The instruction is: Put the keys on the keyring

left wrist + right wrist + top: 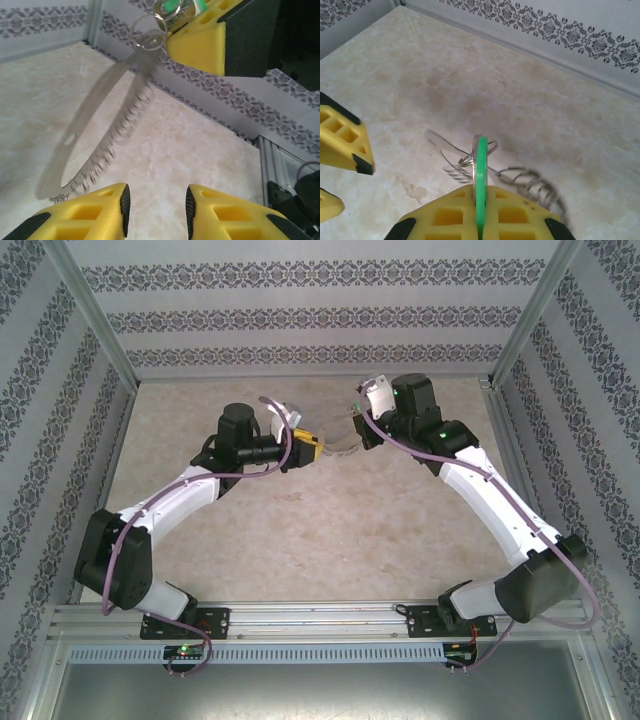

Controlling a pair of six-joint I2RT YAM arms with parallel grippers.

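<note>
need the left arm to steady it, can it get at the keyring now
Probably yes: the keyring hangs by the green key in the shut right gripper, its lower end just ahead of the open left gripper, nothing between.

The keyring point(120, 131) is thin shiny metal wire; the key point(480, 175) has a glossy green plastic head; the table point(470, 75) looks smooth and marbled.

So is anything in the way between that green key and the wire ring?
Nothing visible. The green key, pinched in the right gripper, sits right at the keyring; the left gripper stands open nearby.
</note>
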